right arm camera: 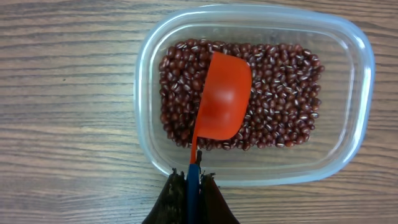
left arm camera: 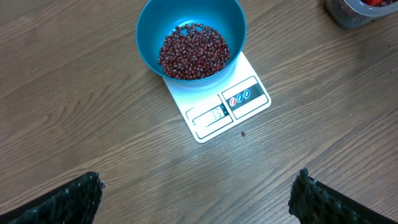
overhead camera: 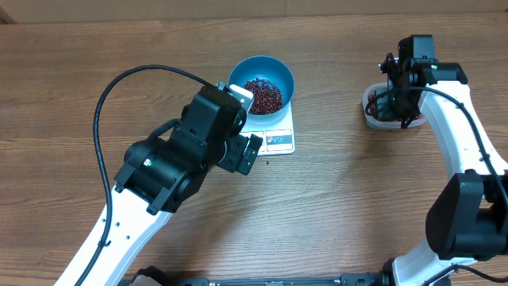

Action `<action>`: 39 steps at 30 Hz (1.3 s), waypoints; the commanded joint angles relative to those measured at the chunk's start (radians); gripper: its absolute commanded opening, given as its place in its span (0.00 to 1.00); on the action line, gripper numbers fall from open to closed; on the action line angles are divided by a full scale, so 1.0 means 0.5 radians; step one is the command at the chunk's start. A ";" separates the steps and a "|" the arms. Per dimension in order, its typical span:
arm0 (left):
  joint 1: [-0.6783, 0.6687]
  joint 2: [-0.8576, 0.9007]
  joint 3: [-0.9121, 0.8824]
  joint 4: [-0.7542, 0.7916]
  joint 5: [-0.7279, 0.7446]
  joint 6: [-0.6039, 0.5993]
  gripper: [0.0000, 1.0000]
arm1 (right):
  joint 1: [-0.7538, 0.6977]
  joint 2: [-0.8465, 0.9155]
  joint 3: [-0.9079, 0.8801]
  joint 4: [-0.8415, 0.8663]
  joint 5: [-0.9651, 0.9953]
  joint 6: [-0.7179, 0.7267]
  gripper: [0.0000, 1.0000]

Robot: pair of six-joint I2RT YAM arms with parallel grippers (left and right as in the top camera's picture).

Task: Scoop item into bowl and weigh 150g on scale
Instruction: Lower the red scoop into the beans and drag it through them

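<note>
Blue bowl point(overhead camera: 261, 82) holding beans point(overhead camera: 263, 94) sits on white scale point(overhead camera: 276, 137), toward its 12 o'clock end, display at 6. Left gripper point(left arm camera: 196, 202) wide open, empty, hovering over table point(overhead camera: 79, 63) at 8 o'clock of scale. Right gripper point(right arm camera: 191, 186) clamped on handle of red scoop point(right arm camera: 222, 102), which lies on more beans in clear tub point(right arm camera: 357, 93), 3 o'clock of scale, well apart

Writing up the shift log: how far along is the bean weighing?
Done: the round bright-blue bowl sits on the white rectangular scale, with small dark red-brown beans in it. In hand: the right pincer is shut on the red plastic scoop, over more beans in the clear plastic tub; the left pincer hangs open. Left: the display is unreadable, so the target weight is unconfirmed.
</note>
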 commanded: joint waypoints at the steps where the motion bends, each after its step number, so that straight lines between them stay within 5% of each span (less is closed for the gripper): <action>1: 0.014 0.009 0.008 0.006 0.017 0.031 1.00 | -0.008 0.011 0.022 -0.020 -0.188 -0.154 0.04; 39: 0.014 0.009 0.008 0.006 0.017 0.031 1.00 | -0.428 0.014 -0.123 0.025 -0.964 -0.465 0.04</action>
